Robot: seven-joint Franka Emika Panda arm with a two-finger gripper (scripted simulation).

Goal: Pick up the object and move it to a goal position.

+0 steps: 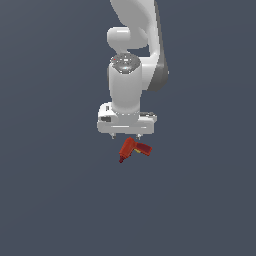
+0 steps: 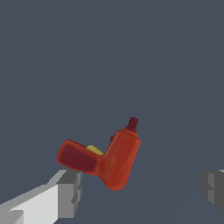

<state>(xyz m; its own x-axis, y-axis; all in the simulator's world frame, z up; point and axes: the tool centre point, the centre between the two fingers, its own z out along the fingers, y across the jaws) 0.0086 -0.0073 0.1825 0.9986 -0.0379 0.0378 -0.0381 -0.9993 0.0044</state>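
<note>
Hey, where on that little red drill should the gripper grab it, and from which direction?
Probably across the thick barrel of the red drill, near the bend where the handle branches off, coming straight down from above. The drill lies flat and the barrel is its bulkiest, straightest part, while the dark tip is too thin. The gripper is open, its fingers spread wider than the drill.

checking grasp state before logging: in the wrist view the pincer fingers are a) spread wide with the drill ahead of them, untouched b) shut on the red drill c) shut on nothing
a, the two fingers stand far apart, and the red drill lies ahead of them.
</note>
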